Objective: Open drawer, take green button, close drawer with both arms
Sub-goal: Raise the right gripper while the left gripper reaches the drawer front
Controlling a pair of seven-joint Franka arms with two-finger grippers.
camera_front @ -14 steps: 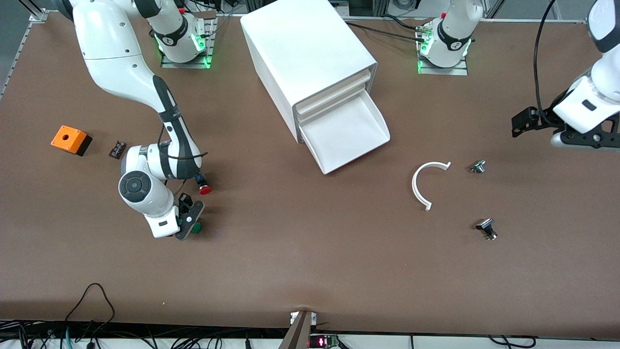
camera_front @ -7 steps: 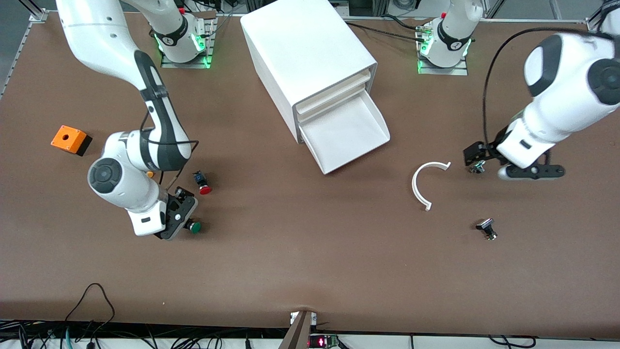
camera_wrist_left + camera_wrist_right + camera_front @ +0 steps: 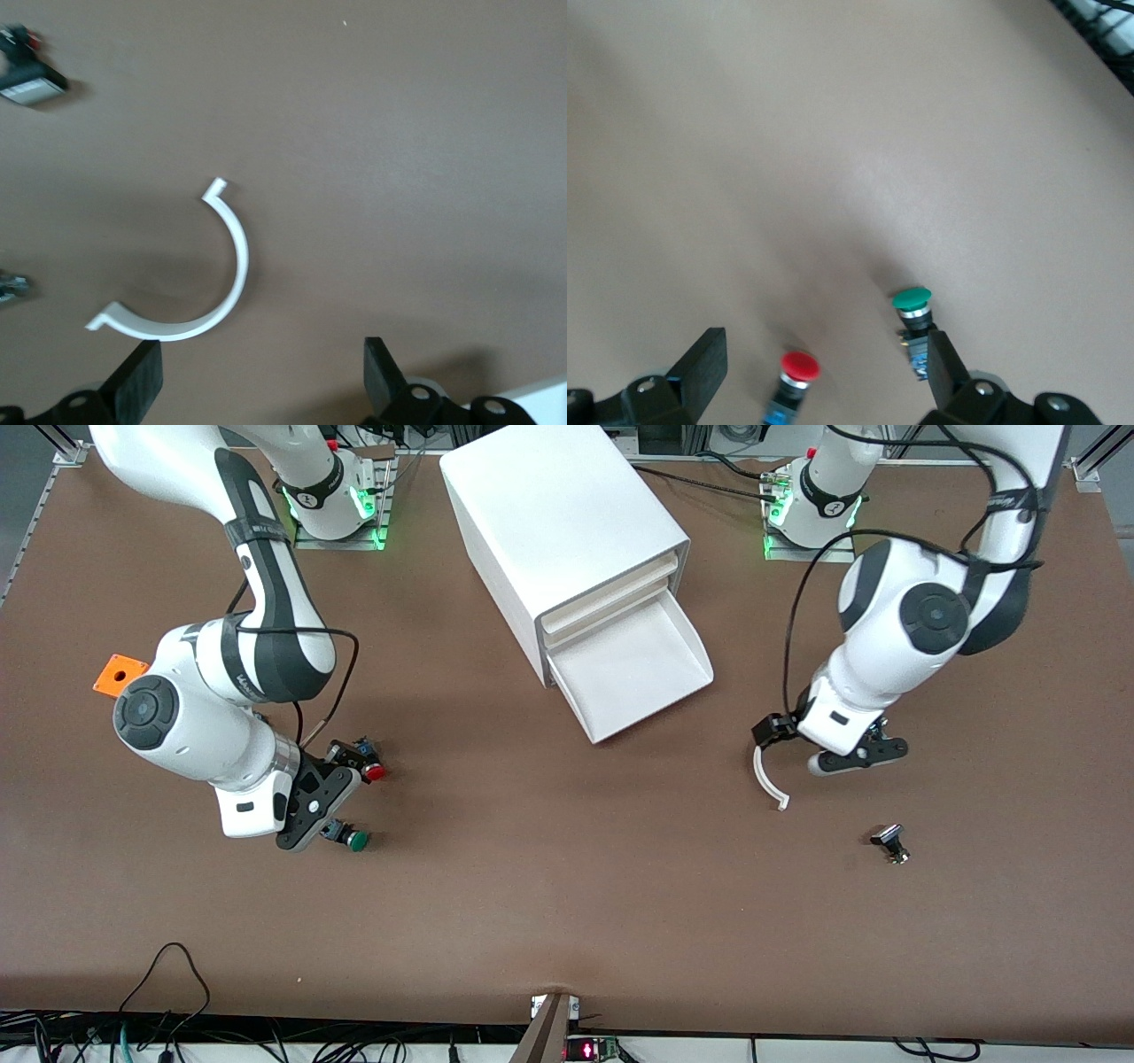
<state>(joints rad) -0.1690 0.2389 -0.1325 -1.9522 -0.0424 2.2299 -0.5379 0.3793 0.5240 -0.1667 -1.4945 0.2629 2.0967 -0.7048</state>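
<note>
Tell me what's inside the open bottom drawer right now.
The drawer stands pulled out, and its visible floor is bare white, with no button in it. The strip under the cabinet is covered, so that part can't be checked. The green button lies on the table by the right gripper.

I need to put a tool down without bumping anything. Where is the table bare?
Bare: the wide strip nearer the front camera than the green button and white arc. Crowded: around the right gripper by the red button, and under the left gripper.

Red-cap btn [image 3: 373, 770], orange box [image 3: 116, 674], white C-piece [image 3: 767, 777], small black part [image 3: 889, 842] on table.
</note>
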